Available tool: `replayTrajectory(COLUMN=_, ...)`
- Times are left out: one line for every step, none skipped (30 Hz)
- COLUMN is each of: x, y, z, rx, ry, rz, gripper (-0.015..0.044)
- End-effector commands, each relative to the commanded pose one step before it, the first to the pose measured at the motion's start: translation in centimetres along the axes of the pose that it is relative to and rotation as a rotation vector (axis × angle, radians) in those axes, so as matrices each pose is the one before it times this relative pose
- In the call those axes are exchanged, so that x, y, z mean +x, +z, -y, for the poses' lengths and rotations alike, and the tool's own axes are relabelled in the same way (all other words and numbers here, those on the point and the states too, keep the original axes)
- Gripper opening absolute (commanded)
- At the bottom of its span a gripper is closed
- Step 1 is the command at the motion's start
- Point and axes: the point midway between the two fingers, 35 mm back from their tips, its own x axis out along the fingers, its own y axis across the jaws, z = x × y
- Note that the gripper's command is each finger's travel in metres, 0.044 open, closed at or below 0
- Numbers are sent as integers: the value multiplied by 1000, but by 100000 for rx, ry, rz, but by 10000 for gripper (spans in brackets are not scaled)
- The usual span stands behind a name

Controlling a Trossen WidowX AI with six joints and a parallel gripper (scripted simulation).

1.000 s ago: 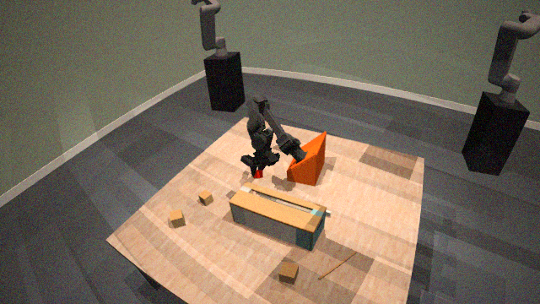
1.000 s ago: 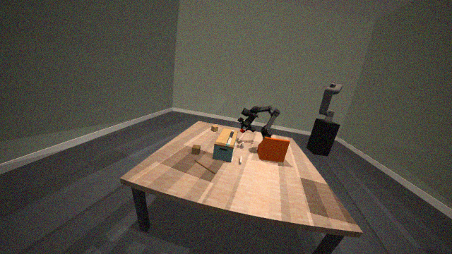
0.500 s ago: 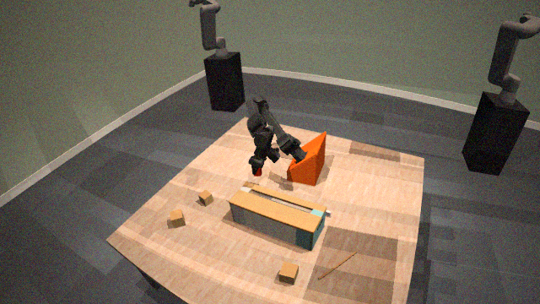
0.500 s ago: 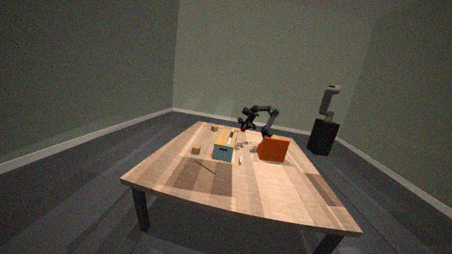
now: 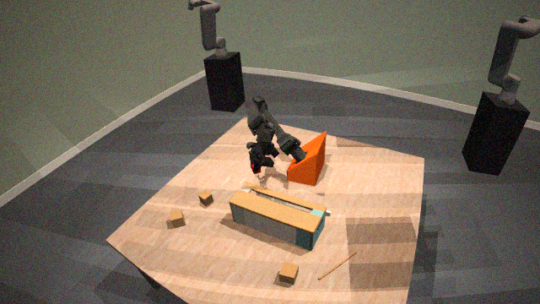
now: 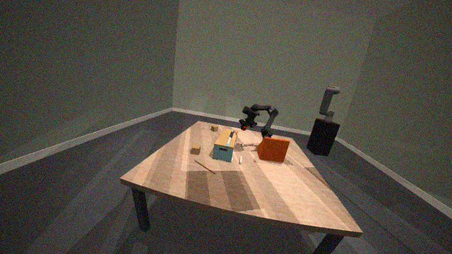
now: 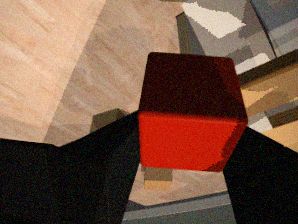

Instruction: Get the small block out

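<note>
My gripper (image 5: 255, 167) (image 6: 243, 125) (image 7: 181, 123) is shut on a small red block (image 5: 252, 168) (image 6: 244, 128) (image 7: 189, 117) and holds it in the air above the table, behind the box. The long box (image 5: 276, 218) (image 6: 224, 144) has a tan top and a teal end and lies in the middle of the wooden table (image 5: 371, 190) (image 6: 247, 190). In the wrist view the red block fills the middle between my two dark fingers, with the table and part of the box far below.
An orange wedge (image 5: 310, 162) (image 6: 272, 149) stands by the arm's base. Three tan cubes (image 5: 205, 197) (image 5: 176, 218) (image 5: 288, 272) lie around the box. A thin stick (image 5: 337, 266) (image 6: 205, 166) lies near the table's front. Two black pedestals with idle arms (image 5: 224, 80) (image 5: 494, 131) stand on the floor.
</note>
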Motion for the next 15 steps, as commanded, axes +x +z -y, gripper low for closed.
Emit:
replayTrajectory(x=-241, y=-280, z=64, rx=-13109, ry=460, rz=-1338, gripper=0)
replayTrajectory(x=-12, y=-10, z=-1, rx=-673, ry=14, rz=-60, gripper=0)
replayTrajectory(x=0, y=0, z=0, rx=0, ry=0, rz=0, gripper=0)
replayTrajectory(x=0, y=0, z=0, rx=0, ry=0, rz=0, gripper=0)
replayTrajectory(x=0, y=0, z=0, rx=0, ry=0, rz=0, gripper=0)
replayTrajectory(x=0, y=0, z=0, rx=0, ry=0, rz=0, gripper=0)
replayTrajectory(x=0, y=0, z=0, rx=0, ry=0, rz=0, gripper=0)
replayTrajectory(x=0, y=0, z=0, rx=0, ry=0, rz=0, gripper=0)
replayTrajectory(x=0, y=0, z=0, rx=0, ry=0, rz=0, gripper=0)
replayTrajectory(x=0, y=0, z=0, rx=0, ry=0, rz=0, gripper=0)
replayTrajectory(x=0, y=0, z=0, rx=0, ry=0, rz=0, gripper=0)
replayTrajectory(x=0, y=0, z=0, rx=0, ry=0, rz=0, gripper=0)
replayTrajectory(x=0, y=0, z=0, rx=0, ry=0, rz=0, gripper=0)
replayTrajectory(x=0, y=0, z=0, rx=0, ry=0, rz=0, gripper=0)
replayTrajectory(x=0, y=0, z=0, rx=0, ry=0, rz=0, gripper=0)
